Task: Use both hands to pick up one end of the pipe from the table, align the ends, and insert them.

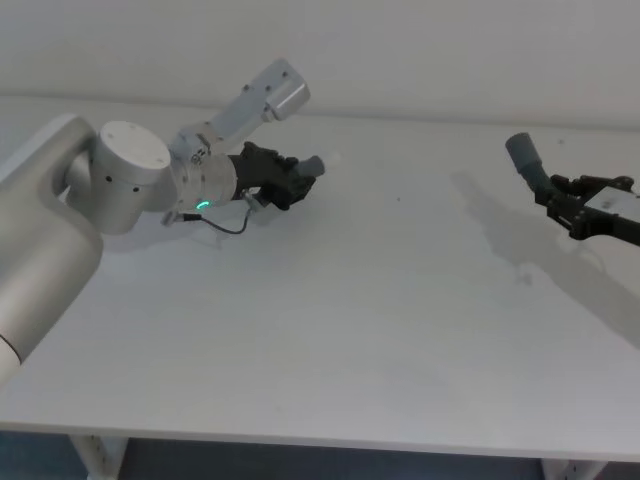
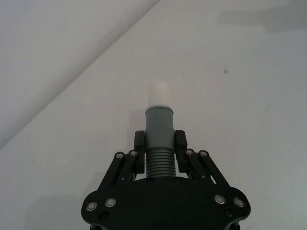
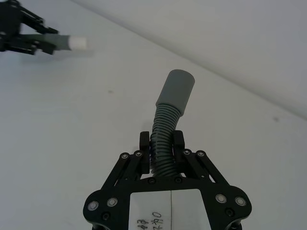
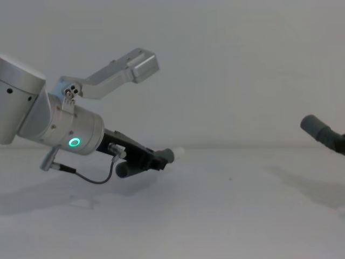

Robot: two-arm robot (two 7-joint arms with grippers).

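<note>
My left gripper (image 1: 292, 180) is shut on one grey pipe piece (image 1: 312, 166), gripping its ribbed body just behind the collar (image 2: 159, 123). The whitish tip (image 2: 159, 91) sticks out past the fingers and points right, low over the white table (image 1: 350, 330). In the chest view this piece (image 4: 168, 155) is tilted, with its rear end (image 4: 123, 169) lower. My right gripper (image 1: 562, 198) at the far right is shut on the second, gently curved ribbed piece (image 3: 165, 139). Its plain round mouth (image 3: 176, 87) points up and toward the left arm. A wide gap of table separates the two ends.
The left arm's silver wrist with its green ring (image 1: 203, 205) and a loose black cable (image 1: 228, 228) hang over the table's left rear. A pale wall runs behind the far table edge (image 1: 420, 118). The right arm's shadow (image 1: 520, 250) lies on the surface.
</note>
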